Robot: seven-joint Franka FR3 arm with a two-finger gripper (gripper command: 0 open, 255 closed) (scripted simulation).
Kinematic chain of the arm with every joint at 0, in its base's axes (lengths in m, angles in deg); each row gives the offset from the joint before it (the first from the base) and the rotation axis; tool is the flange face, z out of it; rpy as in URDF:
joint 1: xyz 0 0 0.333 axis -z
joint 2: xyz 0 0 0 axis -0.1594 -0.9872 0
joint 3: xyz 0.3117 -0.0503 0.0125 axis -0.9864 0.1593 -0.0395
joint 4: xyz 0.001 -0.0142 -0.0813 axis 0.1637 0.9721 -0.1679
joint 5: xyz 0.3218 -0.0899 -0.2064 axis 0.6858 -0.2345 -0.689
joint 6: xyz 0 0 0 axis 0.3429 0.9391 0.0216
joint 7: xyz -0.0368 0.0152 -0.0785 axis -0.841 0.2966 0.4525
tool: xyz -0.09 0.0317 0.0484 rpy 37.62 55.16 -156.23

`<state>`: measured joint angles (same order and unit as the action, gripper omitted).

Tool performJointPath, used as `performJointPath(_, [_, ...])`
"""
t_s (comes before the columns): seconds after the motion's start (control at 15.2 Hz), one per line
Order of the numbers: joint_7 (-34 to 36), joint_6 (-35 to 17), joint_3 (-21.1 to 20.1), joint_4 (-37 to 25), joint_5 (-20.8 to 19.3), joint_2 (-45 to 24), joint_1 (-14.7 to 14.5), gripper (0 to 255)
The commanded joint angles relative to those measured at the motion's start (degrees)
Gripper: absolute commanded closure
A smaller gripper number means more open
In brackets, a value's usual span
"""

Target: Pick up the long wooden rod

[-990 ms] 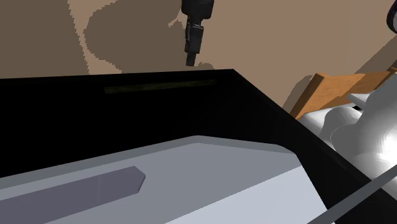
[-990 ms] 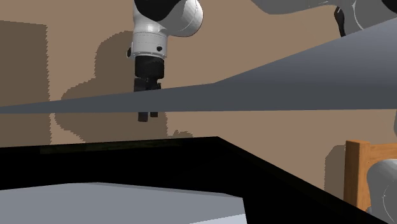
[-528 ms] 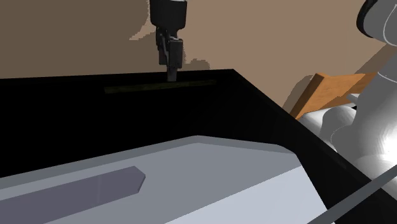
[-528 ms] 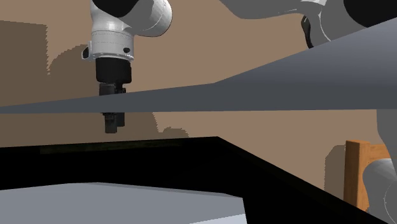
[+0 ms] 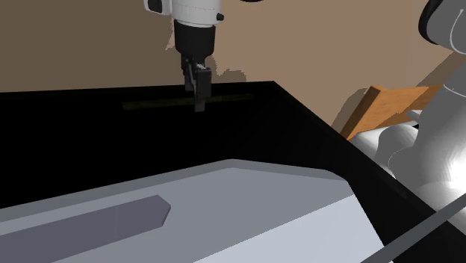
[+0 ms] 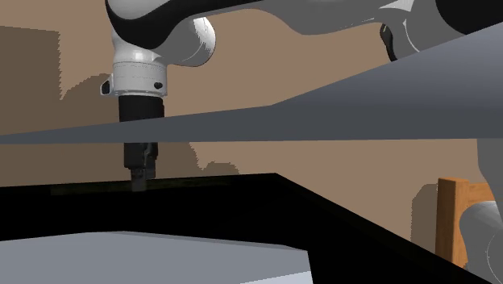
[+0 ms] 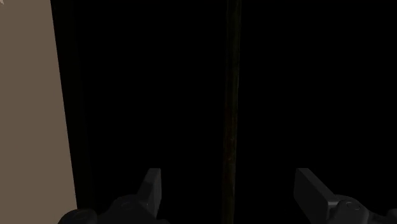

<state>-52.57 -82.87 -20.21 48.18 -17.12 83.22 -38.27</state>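
A white robot arm reaches down over a black tabletop (image 5: 89, 149) set against a tan wall (image 5: 75, 45). Its black gripper (image 5: 199, 104) points straight down, close to the tabletop's far edge.

The long rod (image 5: 153, 102) lies flat there, running left to right along that far edge. It is very thin and dark olive-brown, barely distinct from the black surface. The gripper hangs just over it, a little right of the rod's middle in the shoulder view.

In the wrist view the fingers (image 7: 153, 184) stand wide apart, and the rod (image 7: 233, 95) runs as a faint line through the gap. It passes roughly midway between them and neither finger touches it, so nothing is held. The fingers appear to be placed one on each side so that closing would pinch the rod across its thin width. A grip near the middle would probably keep such a long piece from tipping when lifted.

Whether the fingertips have reached the tabletop cannot be told.

Nearer the camera lies a pale grey slab (image 5: 261, 202). At the shoulder view's right, an orange-brown wooden piece (image 5: 403, 101) leans behind the arm's grey base.
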Motion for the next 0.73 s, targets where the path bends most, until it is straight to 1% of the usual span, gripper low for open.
performJointPath(0.0, [0.1,-0.3,0.0,0.3,0.0,0.0,0.0,0])
performJointPath(0.07, [0.1,-0.3,0.0,0.3,0.0,0.0,0.0,255])
performJointPath(0.66, [0.1,-0.3,0.0,0.3,0.0,0.0,0.0,255])
